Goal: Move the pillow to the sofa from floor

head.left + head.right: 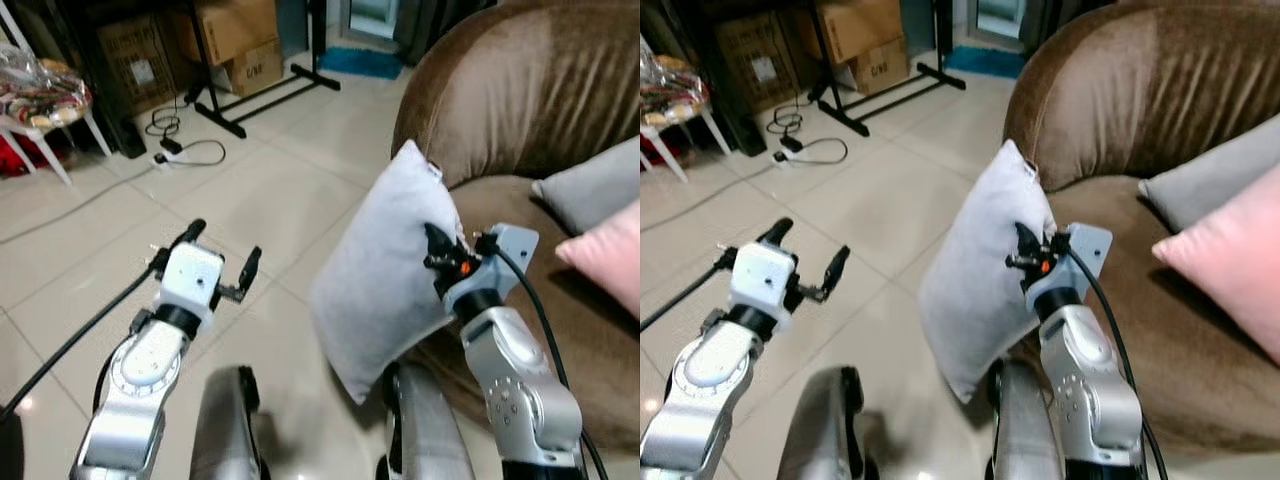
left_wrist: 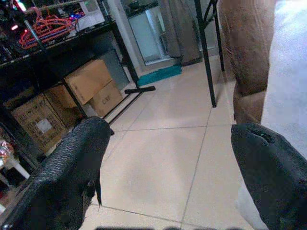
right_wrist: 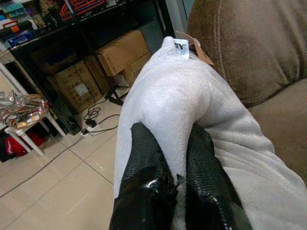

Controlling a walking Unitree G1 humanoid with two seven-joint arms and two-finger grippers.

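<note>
The right tool (image 1: 447, 250) is clamped on one white pillow (image 1: 385, 275), its two black fingers (image 3: 144, 163) pinching a fold of the fabric. The pillow hangs upright and clear of the floor (image 1: 250, 200), just in front of the brown sofa (image 1: 520, 90), its top corner against the sofa's arm at about 12 o'clock from the tool. A small tag (image 3: 181, 48) sits at the pillow's top corner.

The left tool (image 1: 220, 262) hovers over the floor at 9 o'clock from the pillow, its two fingers (image 2: 72, 167) spread apart and holding nothing.

Two more cushions lie on the sofa seat at 3 o'clock from the held pillow: one grey cushion (image 1: 590, 185) and, just below it, one pink cushion (image 1: 610, 250), the two touching.

Toward 11 o'clock in the room, two cardboard boxes (image 1: 240, 40) are stacked beside a black stand (image 1: 260, 85) whose two feet rest on the floor, and one more box (image 1: 135, 60) stands left of it. A black cable with a power strip (image 1: 185, 150) lies on the tiles nearby. At 10 o'clock one white stool (image 1: 45, 110) carries a bundle wrapped in clear plastic. A teal mat (image 1: 360, 62) lies by the doorway at 12 o'clock.
</note>
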